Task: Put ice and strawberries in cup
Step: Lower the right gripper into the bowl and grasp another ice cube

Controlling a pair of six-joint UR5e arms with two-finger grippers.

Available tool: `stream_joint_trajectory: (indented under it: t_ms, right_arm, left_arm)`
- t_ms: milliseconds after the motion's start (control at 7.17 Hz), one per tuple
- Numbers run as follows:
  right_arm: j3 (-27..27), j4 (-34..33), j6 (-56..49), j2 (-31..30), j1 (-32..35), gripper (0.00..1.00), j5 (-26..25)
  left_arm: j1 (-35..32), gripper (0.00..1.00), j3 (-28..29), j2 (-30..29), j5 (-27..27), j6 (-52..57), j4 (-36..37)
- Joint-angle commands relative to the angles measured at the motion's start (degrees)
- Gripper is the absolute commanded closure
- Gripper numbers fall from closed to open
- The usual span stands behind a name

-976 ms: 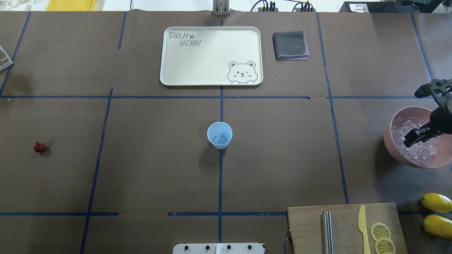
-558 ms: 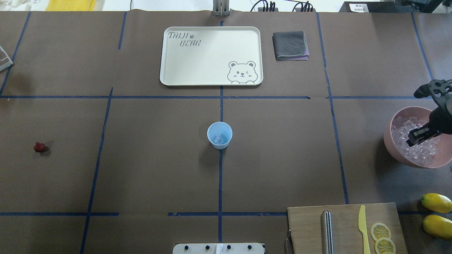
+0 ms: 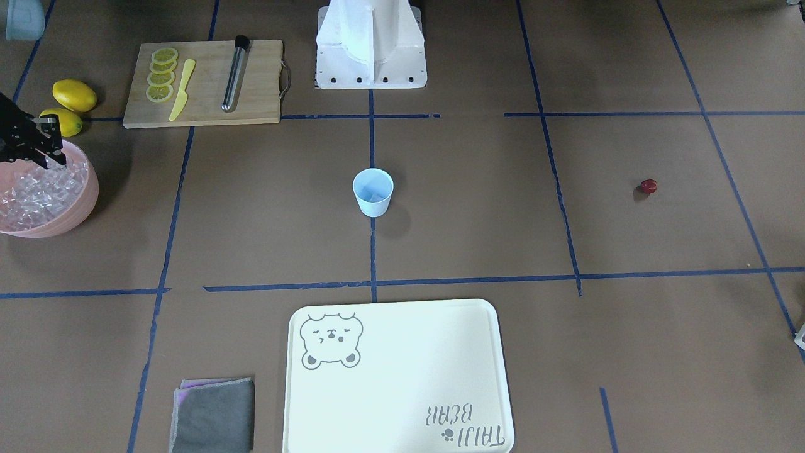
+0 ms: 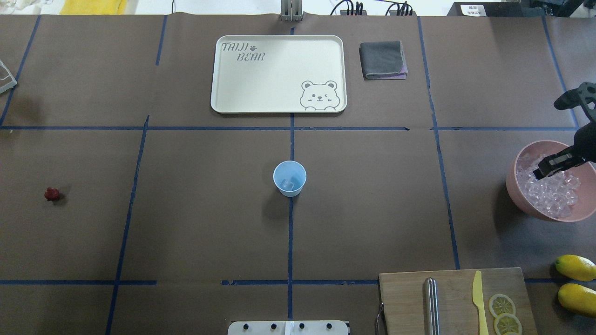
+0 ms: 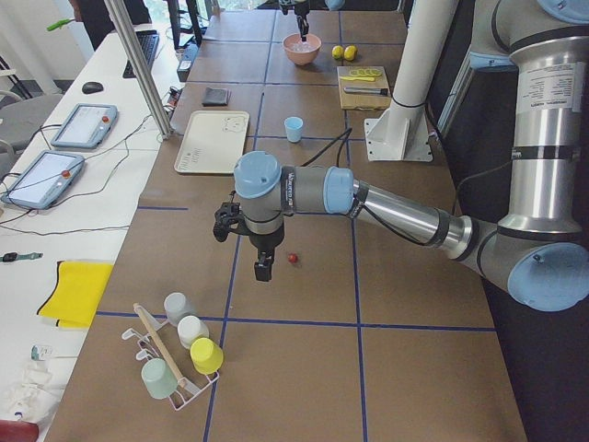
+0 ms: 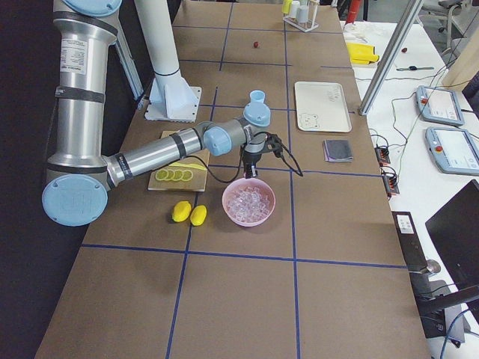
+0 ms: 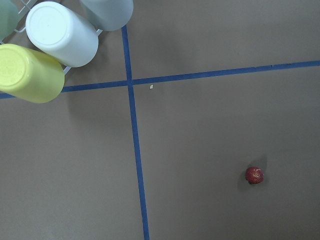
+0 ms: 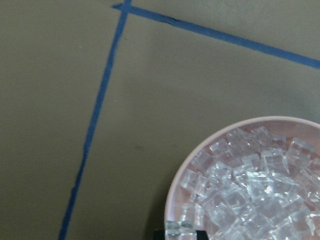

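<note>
Matte brown tabletop | right gripper pinching glassy ice cube | left gripper: cannot tell

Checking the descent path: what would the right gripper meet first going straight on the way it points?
Most likely the ice piled in the pink bowl, directly beneath the right gripper; its height above it is unclear.

Matt brown paper covers the table, crossed by blue tape. The ice is clear and glassy, heaped in a smooth pink bowl (plastic, by its look). Mid-frame, the cup is smooth pale-blue plastic; lower right, the cutting board is grained wood; the cloth is grey fabric.
</note>
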Motion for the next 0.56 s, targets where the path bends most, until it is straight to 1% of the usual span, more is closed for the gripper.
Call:
stream_joint_trajectory:
  t_ms: [0, 139, 279, 418]
  right_arm:
    - [3.8, -3.0, 18.7, 11.0, -0.1, 1.0, 1.1]
    - [3.8, -3.0, 29.2, 16.2, -3.3, 1.0, 1.0]
    - [2.4, -3.0, 39.7, 23.2, -9.6, 1.0, -0.4]
    - [-1.9, -3.0, 48.0, 30.9, -14.8, 1.0, -5.0]
  left_arm:
    - [0.0, 0.0, -0.9, 0.0, -0.1, 0.0, 0.0]
    - [0.0, 0.0, -1.2, 0.0, -0.1, 0.6, -0.2]
    - [0.0, 0.0, -1.4, 0.0, -0.1, 0.1, -2.4]
    - [0.1, 0.0, -1.4, 0.0, -0.4, 0.0, -2.6]
